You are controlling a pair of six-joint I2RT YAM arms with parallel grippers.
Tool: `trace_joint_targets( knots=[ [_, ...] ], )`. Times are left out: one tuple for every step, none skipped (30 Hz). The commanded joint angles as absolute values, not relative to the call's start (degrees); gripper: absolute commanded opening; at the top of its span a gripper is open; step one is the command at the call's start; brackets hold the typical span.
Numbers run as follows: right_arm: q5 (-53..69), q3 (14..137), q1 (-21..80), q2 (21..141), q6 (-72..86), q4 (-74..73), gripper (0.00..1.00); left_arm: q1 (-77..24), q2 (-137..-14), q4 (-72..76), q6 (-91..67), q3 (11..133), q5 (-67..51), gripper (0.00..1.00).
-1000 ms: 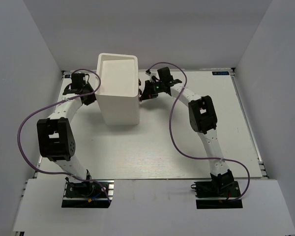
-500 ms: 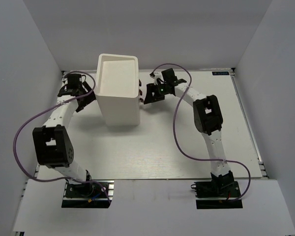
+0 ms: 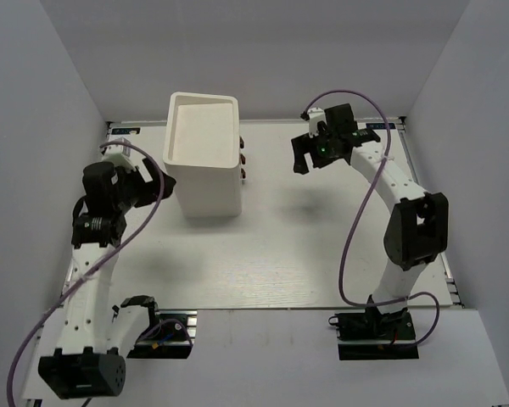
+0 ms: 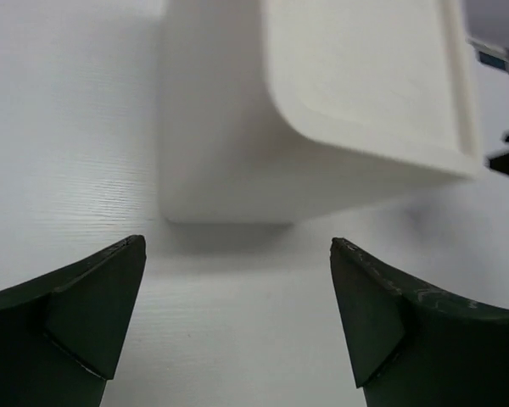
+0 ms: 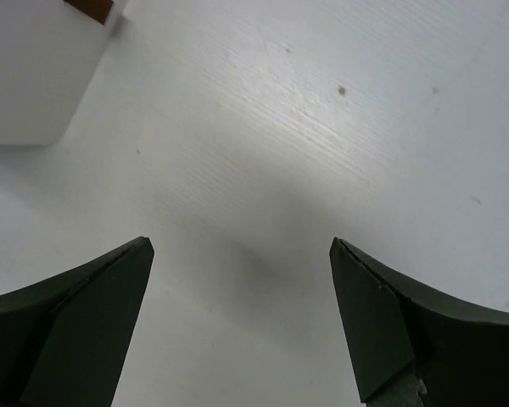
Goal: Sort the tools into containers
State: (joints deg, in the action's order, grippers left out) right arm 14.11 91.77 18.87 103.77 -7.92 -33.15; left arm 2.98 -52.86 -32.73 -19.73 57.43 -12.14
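The containers are drawers in one tall white box unit [image 3: 204, 161] standing at the back left of the table; three dark brown knobs [image 3: 242, 167] show on its right side. No tools are in view. My left gripper [image 3: 155, 182] hangs open just left of the box, nothing between its fingers [image 4: 76, 322]; in the left wrist view the box [image 4: 322, 110] lies ahead of the gripper [image 4: 237, 242]. My right gripper [image 3: 305, 157] is open and empty well to the right of the box. The right wrist view has the gripper [image 5: 242, 242] over bare table, with the box corner [image 5: 34, 76] and a knob [image 5: 89, 8] at the top left.
The white table [image 3: 305, 246] is walled in by grey panels at the left, right and back. Purple cables loop off both arms. Both arm bases sit at the near edge.
Both grippers have opened wide and come away from the box's sides. The left arm drew back toward the near left; the right arm swung off to the right.
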Motion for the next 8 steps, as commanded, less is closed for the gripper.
trace_joint_targets(
  knots=[
    [5.98,88.78,19.16,98.9,-8.78,-39.12,0.91,2.72,-48.44,-31.19,-11.87,55.72,-27.6,1.0],
    [5.72,85.12,19.07,96.27,-9.14,-38.42,0.91,2.72,-47.47,-31.98,-11.17,55.2,-27.6,1.0],
    [5.54,83.77,19.07,93.46,-9.4,-36.84,0.91,2.72,-46.59,-31.99,-11.16,55.2,-27.6,1.0],
    [5.89,81.15,19.25,92.21,-9.93,-36.13,0.91,2.72,-45.1,-32.6,-10.38,54.5,-27.6,1.0],
    [5.98,79.91,19.16,89.85,-9.84,-34.64,0.91,2.72,-45.09,-32.61,-10.37,53.71,-28.12,1.0],
    [5.72,77.72,19.33,88.61,-9.23,-33.41,0.91,2.72,-44.3,-32.61,-10.37,53.7,-28.65,1.0],
    [5.54,76.91,19.25,86.77,-8.18,-33.22,0.91,2.72,-44.3,-32.09,-10.37,53.01,-29.26,1.0],
    [6.15,75.51,19.25,85.01,-7.56,-33.14,0.91,2.72,-43.69,-32.08,-10.37,52.48,-29.27,1.0]
  ],
)
